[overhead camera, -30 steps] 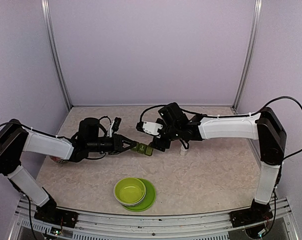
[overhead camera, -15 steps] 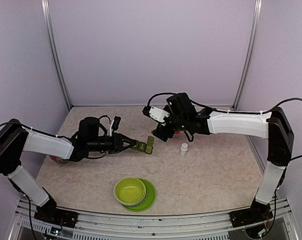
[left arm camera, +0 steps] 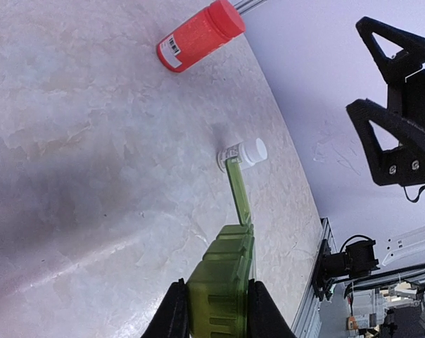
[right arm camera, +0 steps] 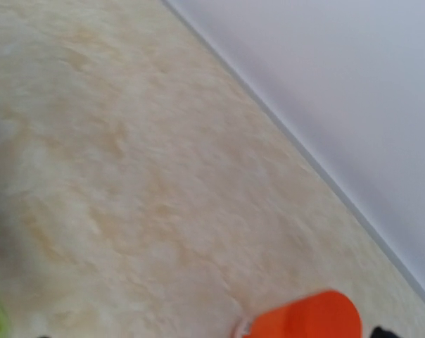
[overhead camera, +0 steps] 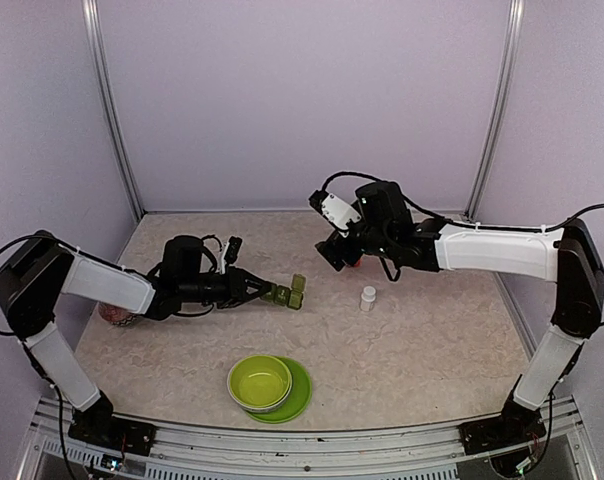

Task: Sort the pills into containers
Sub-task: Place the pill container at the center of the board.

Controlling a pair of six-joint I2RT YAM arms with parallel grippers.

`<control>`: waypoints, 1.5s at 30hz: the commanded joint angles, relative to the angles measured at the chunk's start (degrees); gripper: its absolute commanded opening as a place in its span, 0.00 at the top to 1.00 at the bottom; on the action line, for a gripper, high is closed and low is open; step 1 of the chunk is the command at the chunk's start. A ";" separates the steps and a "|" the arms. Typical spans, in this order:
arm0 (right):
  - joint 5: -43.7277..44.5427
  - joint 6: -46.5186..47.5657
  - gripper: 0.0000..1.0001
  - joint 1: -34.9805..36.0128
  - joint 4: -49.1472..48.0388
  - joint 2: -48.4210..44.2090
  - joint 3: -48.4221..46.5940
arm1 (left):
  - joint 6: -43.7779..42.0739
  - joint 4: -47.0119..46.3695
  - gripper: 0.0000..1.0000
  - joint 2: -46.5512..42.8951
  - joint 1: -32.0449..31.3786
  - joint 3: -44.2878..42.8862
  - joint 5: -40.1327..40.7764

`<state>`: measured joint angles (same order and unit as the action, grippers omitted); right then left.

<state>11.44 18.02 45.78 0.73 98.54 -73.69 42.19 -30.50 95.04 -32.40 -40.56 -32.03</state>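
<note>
The left arm (overhead camera: 102, 285) reaches low from the left edge of the table (overhead camera: 432, 340) toward its middle. The left gripper (overhead camera: 265, 292) is clamped on one end of a small dark green plastic strip box (overhead camera: 290, 294). The right arm (overhead camera: 492, 250) stretches raised from the right edge toward the back, and the right gripper (left arm camera: 357, 67) has its jaws spread wide.

Blurred marbled table (right arm camera: 128, 176) meets lilac wall (right arm camera: 325, 70), orange-red bottle (right arm camera: 304, 318) at bottom edge
</note>
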 commanded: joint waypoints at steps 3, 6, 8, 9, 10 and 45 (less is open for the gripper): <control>4.02 -5.92 0.03 -2.91 -4.80 -2.80 4.05 | 0.07 -2.51 0.81 4.52 2.08 -2.31 -2.87; 4.53 -6.89 0.03 -3.52 -5.52 -3.09 5.02 | -0.25 -2.30 0.81 6.60 2.61 -3.34 -3.33; 5.17 -7.48 0.03 -4.03 -5.47 -2.97 5.23 | -0.27 -2.28 0.81 7.98 2.82 -4.13 -3.77; 5.51 -7.80 0.03 -4.40 -5.33 -2.79 5.25 | -0.27 -2.40 0.81 8.63 2.88 -4.44 -3.97; 5.74 -8.33 0.03 -4.79 -5.16 -2.63 5.25 | -0.31 -2.33 0.81 9.23 2.89 -4.82 -4.05; 2.72 -12.07 0.02 -8.88 -2.19 1.50 1.81 | -9.25 14.11 0.68 23.51 7.05 -21.46 -5.78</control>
<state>14.66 7.20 37.63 -2.44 98.00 -69.30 34.28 -18.13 116.84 -25.78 -61.19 -37.93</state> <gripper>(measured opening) 0.982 0.296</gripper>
